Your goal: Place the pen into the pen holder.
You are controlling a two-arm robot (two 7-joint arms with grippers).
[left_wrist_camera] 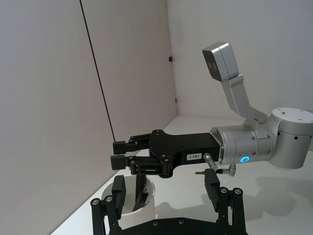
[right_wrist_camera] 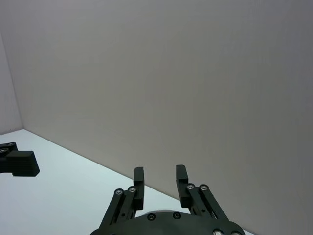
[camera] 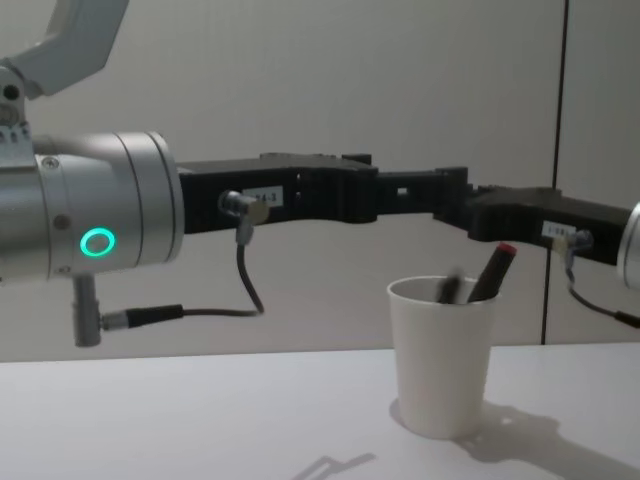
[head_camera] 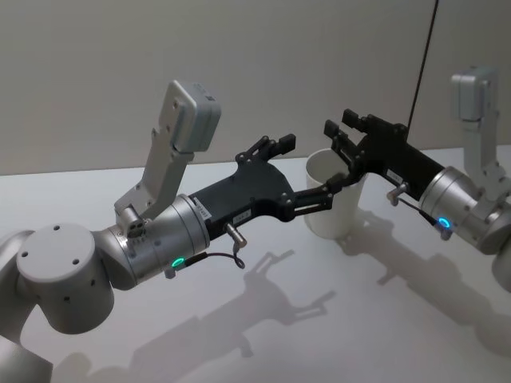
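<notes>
Inside the plain white tapered paper cup (camera: 441, 355) on the white bench (camera: 200, 420), a dark pen with a red tip (camera: 492, 272) leans against the rolled rim. Above it, the left gripper (head_camera: 307, 171) and right gripper (right_wrist_camera: 160, 177) hover, fingers apart, empty.

White pen holder (camera: 442, 358), black claws (head_camera: 319, 179)
</notes>
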